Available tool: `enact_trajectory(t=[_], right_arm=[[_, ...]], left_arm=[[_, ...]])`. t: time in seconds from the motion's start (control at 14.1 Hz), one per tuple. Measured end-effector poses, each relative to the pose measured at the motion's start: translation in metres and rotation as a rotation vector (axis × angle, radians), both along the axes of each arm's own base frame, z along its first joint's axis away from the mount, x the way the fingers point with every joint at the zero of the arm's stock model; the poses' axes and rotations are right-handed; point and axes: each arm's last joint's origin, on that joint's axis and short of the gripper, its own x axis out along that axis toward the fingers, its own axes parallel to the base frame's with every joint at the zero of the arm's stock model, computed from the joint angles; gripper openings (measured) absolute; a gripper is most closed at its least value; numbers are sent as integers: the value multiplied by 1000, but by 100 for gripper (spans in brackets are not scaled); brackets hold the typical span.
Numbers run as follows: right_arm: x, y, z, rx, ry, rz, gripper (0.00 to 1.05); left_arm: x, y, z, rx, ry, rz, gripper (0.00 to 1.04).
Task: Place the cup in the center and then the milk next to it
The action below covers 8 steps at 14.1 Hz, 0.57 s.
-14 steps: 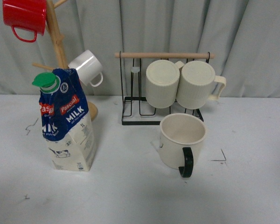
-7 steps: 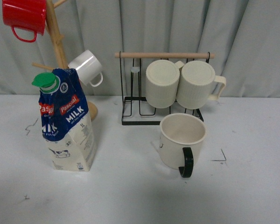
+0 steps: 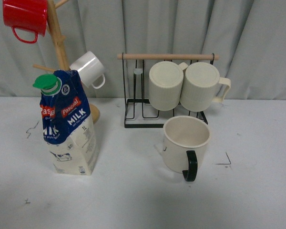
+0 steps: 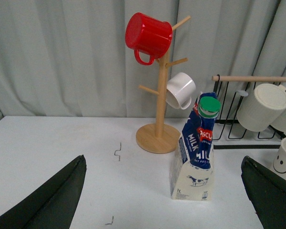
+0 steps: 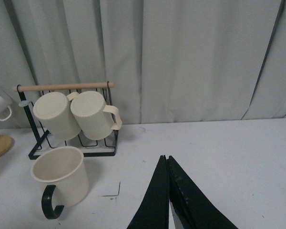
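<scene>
Our left gripper (image 4: 163, 160) faces the milk (image 3: 69, 126), fingers spread wide and empty. The carton stands upright on the left of the table (image 3: 133, 200) — the cup (image 3: 185, 148) sits well apart to its right, handle toward us. Our right gripper (image 5: 165, 160) is pinched together, holding nothing.

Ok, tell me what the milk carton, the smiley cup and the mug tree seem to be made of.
Milk carton: printed coated paperboard, judging by its folded, creased top; the green cap looks plastic. Cup: likely enamelled metal or ceramic, smooth cream satin with a thin rim. Mug tree: pale unpainted wood, with a matte tan look.
</scene>
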Motion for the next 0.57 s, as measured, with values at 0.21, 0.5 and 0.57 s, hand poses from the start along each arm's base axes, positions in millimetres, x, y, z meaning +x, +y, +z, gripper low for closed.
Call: enact_trajectory(t=[0.21, 0.5, 0.57], right_arm=[[-2, 0, 0, 0, 1, 0, 2], [-7, 0, -1, 0, 5, 0, 2], [-8, 0, -1, 0, 1, 0, 2]], left_arm=[[0, 0, 0, 0, 0, 0, 98], [0, 0, 0, 0, 0, 0, 98], [0, 0, 0, 0, 0, 0, 98]])
